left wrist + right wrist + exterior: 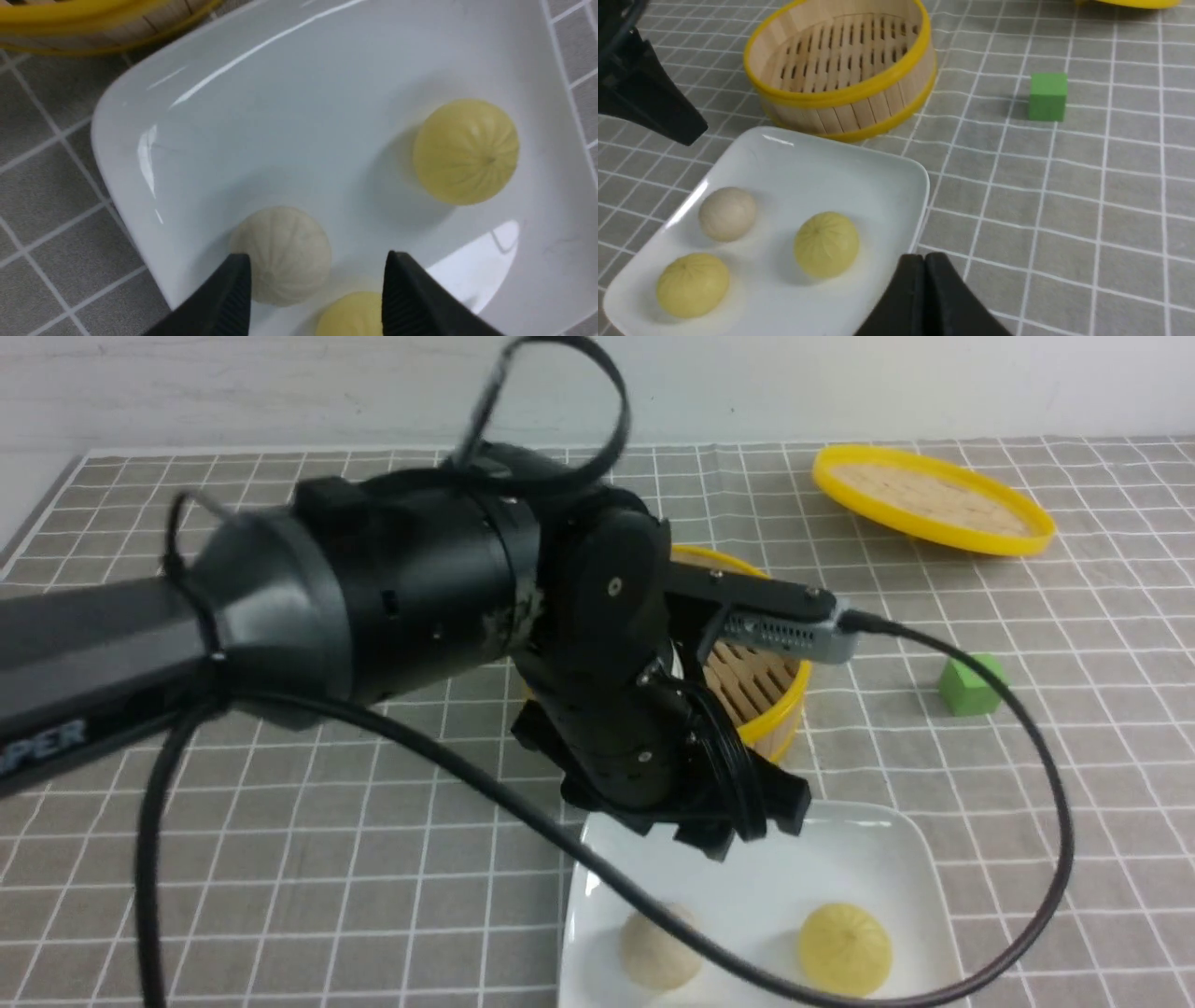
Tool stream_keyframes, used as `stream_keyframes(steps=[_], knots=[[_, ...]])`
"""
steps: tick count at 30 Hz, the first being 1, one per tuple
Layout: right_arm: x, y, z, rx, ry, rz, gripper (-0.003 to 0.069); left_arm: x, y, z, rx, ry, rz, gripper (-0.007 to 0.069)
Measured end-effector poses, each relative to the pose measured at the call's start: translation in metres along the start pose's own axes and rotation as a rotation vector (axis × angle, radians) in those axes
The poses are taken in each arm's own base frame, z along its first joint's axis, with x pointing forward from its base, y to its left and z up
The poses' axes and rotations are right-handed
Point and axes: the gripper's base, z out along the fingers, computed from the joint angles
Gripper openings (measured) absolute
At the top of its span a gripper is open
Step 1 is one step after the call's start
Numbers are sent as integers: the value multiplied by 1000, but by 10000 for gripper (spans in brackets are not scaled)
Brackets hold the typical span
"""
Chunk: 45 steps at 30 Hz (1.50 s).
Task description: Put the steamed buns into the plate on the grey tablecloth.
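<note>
My left fingers hang spread over the glossy square plate holding a pale pleated bun and two domed yellow buns; rightward, my right fingers press together near gridded grey cloth.

Plain off-white wall across top of front view, spanning full width behind work area. Surface smooth, mostly uniform, few tiny dark specks, faint marks toward upper left. Wall's lower boundary nearly level. Pale surface continues down at far left, narrowing to wedge; whether wall or something else, cannot tell. Light soft and diffuse, neutral to slightly cool; wall a little greyer at left, brighter toward right. Both wrist views aimed too low to show wall.
</note>
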Motion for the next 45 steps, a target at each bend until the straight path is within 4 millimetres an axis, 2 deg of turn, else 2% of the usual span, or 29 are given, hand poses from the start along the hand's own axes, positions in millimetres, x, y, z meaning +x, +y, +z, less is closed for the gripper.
stream_keyframes(steps=[2,10,17,22,27,29,30,33,45], knots=[[-2,1,2,-16,-35,-1,1,0,0,-7,2,-13,-2,398],[-5,3,1,-30,-73,-2,2,3,2,-5,-19,16,6,452],[-11,5,1,-58,-141,-23,1,0,4,-14,-42,-17,29,456],[-16,11,0,-115,-197,-41,1,0,4,-17,-52,-29,39,382],[-16,13,-1,-135,-202,-68,1,0,5,-17,-62,-26,45,198],[-16,13,-1,-135,-204,-70,2,0,6,-17,-74,-20,51,154],[-16,13,-1,-137,-206,-69,2,2,8,-18,-96,-4,62,97],[-16,13,-1,-137,-206,-70,4,4,13,-21,-140,18,83,20],[-16,13,-1,-137,-206,-70,8,5,15,-24,-168,21,97,2]])
